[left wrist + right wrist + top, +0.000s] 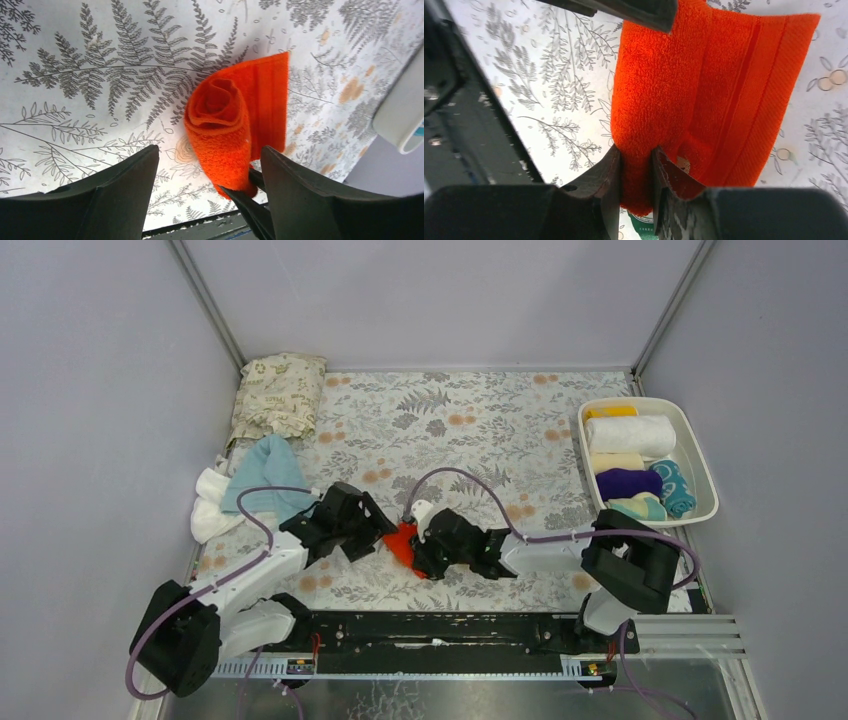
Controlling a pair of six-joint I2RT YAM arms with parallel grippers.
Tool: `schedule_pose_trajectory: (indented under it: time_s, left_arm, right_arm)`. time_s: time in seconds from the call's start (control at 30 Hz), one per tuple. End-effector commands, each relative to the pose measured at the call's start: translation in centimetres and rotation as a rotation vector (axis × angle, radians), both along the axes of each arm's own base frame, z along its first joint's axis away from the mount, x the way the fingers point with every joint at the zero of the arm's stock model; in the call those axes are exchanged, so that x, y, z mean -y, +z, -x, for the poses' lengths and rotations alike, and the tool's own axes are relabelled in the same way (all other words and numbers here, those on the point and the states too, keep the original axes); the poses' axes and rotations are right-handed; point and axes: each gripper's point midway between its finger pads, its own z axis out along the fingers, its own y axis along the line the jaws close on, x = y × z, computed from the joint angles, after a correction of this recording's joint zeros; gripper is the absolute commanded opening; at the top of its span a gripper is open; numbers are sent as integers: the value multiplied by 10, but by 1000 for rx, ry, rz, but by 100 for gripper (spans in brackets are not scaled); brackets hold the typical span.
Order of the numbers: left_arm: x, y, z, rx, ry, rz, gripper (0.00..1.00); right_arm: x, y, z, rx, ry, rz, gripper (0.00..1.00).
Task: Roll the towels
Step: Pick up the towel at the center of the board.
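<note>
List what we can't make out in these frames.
- Top view: orange towel mostly covered by the left pincer and right pincer; roll state unreadable there.
- Right wrist: the towel's gripped end is hidden inside the shut pincer.
- Left wrist: tray cut off by the right edge; contents unseen.
- Top view: white towel partly under the light blue towel; teal towel print too small.

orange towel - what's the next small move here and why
Probably close the left gripper on its end of the roll. The orange towel is mostly rolled, with a flat strip unrolled on the mat, and only the right gripper pinches it; the left's jaws stand open either side. Two grips should let the roll turn evenly.
</note>
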Motion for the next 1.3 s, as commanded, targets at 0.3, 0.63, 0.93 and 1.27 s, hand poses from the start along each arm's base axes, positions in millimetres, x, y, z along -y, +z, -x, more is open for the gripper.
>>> schedule_pose_trajectory:
  time_s: [0.3,0.63,0.93,1.27]
  left_arm:
    - [19,-1,0,14,-41,115,72]
    - [29,-33,-2,-66,-69,97,55]
    - [16,-56,11,-143,-66,5,46]
    - [14,-53,8,-151,-87,-69,46]
  right_arm:
    - [8,-7,31,-658,21,-450,10]
    - [20,-16,21,-820,-95,-530,19]
    - [41,0,5,-609,-135,-322,53]
    - [47,60,-10,-113,-111,43,65]
